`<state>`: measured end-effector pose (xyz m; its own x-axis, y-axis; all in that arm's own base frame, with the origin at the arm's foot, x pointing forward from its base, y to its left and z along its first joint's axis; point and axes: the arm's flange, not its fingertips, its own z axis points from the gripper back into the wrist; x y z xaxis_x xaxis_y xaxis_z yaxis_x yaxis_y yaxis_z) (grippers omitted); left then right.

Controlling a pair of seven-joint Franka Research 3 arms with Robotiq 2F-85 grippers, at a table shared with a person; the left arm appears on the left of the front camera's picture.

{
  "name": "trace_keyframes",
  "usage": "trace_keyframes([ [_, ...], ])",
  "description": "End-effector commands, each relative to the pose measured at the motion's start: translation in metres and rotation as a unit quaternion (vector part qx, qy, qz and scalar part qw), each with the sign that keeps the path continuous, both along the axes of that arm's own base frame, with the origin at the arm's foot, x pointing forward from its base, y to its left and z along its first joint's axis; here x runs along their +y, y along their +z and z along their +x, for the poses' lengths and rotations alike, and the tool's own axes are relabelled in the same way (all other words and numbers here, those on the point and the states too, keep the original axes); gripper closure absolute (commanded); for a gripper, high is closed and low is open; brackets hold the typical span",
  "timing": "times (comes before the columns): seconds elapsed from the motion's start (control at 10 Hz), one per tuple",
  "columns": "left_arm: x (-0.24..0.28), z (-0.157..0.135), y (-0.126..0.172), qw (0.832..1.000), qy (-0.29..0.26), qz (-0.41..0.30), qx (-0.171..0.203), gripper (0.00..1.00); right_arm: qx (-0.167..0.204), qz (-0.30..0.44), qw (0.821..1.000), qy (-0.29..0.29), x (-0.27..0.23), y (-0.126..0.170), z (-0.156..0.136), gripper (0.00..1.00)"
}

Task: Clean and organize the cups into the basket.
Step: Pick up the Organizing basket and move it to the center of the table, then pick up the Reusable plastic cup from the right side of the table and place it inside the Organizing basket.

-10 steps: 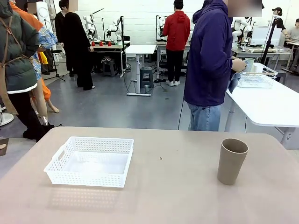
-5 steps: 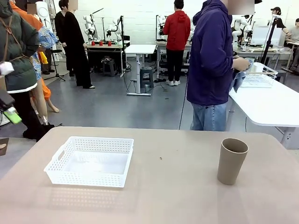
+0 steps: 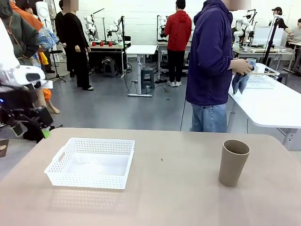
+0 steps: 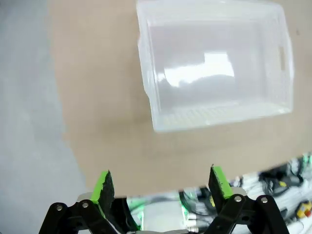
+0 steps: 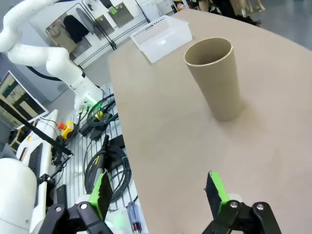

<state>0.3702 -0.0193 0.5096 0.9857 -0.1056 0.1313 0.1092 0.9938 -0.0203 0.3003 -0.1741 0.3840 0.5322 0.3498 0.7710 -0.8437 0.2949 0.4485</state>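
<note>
Since a second ago the robot's left arm has swung in from the left edge of the front view, and its left gripper [image 3: 33, 127] now hangs off the table's left end, above and to the left of the basket [image 3: 101, 141]. One cup [image 3: 233, 162] stands upright on the right side of the tan table [image 3: 178, 197]: a tall, matte, beige tumbler without a handle, slightly wider at its open mouth. It is well apart from the one basket, a shallow white rectangular tray with lattice walls and a handle cut-out, which sits on the left side. From the left wrist, the left gripper [image 4: 161, 183] looks down on the basket [image 4: 219, 114] with its green pads spread wide and nothing between them. From the right wrist, the right gripper [image 5: 158, 190] is likewise spread, gripping nothing, with the cup [image 5: 214, 78] ahead of it and the basket [image 5: 161, 31] farther off. Beyond the table, a person [image 3: 211, 56] in a purple hoodie holds a blue-grey cloth [image 3: 240, 80].
</note>
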Motion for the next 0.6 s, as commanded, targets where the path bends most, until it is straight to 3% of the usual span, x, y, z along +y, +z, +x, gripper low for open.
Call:
trace_keyframes([
  [0.0, -0.002, 0.004, -0.047, 0.998, 0.027, 0.026, -0.049, 0.00, -0.004, -0.002, 1.000, 0.005, 0.002, 0.003, 0.002, 0.00],
  [0.2, -0.003, 0.008, -0.085, 0.997, 0.032, 0.033, -0.056, 0.00, -0.004, -0.002, 1.000, 0.005, 0.002, 0.003, 0.002, 0.00],
  [0.5, -0.001, 0.004, -0.102, 0.998, 0.024, 0.002, -0.055, 0.00, -0.004, -0.002, 1.000, 0.005, 0.002, 0.003, 0.002, 0.00],
])
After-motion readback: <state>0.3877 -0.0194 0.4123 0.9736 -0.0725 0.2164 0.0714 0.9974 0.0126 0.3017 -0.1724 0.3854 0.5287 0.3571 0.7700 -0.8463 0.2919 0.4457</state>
